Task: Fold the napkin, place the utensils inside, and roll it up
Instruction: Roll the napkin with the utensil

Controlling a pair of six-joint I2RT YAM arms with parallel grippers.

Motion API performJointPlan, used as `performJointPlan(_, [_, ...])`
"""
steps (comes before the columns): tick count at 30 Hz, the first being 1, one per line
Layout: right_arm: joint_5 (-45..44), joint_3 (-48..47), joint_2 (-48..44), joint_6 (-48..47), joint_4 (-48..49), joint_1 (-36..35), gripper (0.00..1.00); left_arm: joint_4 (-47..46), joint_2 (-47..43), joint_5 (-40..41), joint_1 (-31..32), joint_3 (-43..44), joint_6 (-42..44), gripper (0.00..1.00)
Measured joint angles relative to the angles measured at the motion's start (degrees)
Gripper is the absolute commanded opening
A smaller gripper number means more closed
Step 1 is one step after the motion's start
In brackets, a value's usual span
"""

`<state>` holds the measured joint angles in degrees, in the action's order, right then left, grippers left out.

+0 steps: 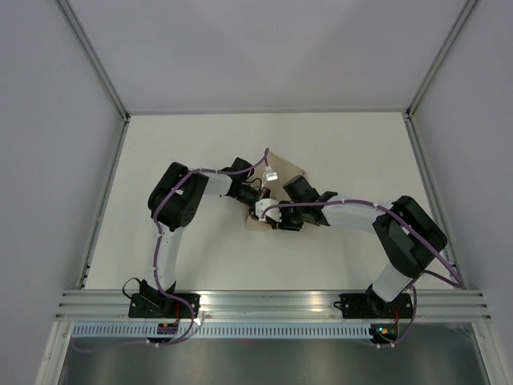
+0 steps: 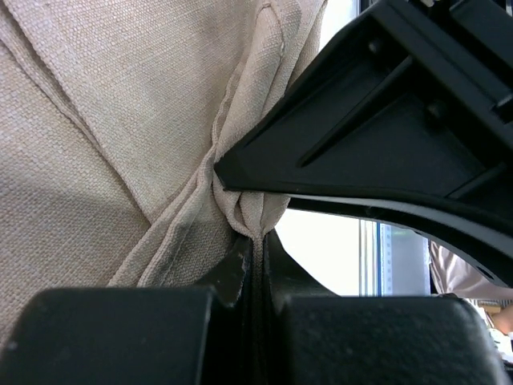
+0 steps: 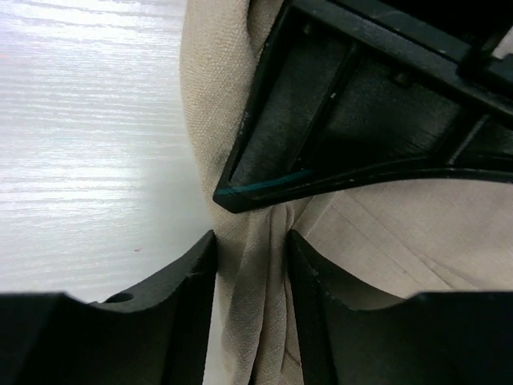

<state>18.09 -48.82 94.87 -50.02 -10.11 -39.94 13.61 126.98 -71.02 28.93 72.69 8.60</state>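
The tan napkin lies crumpled at mid-table, mostly hidden under both grippers. My left gripper is shut on a bunched ridge of the cloth, seen pinched between its jaws in the left wrist view. My right gripper faces it from the other side. In the right wrist view its jaws stand apart and straddle the same pleated ridge of napkin, with a slit of table showing beside the left finger. The two grippers' tips almost touch. No utensils show in any view.
The white table is walled by grey panels with metal rails at left and right. A metal rail runs along the near edge by the arm bases.
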Motion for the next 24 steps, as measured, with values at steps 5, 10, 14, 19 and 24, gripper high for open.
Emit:
performJointPlan(5, [3.2, -6.3, 3.8, 0.1, -8.8, 1.3, 0.34, 0.0, 0.0, 0.1, 0.0, 0.0, 0.0, 0.06])
performJointPlan(10, [9.7, -14.6, 9.2, -1.3, -19.4, 4.8, 0.24, -0.8, -0.4, 0.8, -0.2, -0.3, 0.0, 0.28])
performJointPlan(14, [15.1, -21.3, 14.2, -2.8, -27.3, 7.7, 0.22, -4.4, -3.5, 3.1, 0.1, -3.5, -1.6, 0.38])
performJointPlan(19, [19.8, -27.4, 18.9, -6.3, -35.3, 10.0, 0.21, -8.4, -7.8, 9.1, 0.5, -7.1, -4.9, 0.41])
performJointPlan(24, [22.9, -31.0, 21.9, -10.0, -39.3, 10.2, 0.21, -12.6, -11.5, 15.3, 0.3, -11.0, -10.4, 0.42])
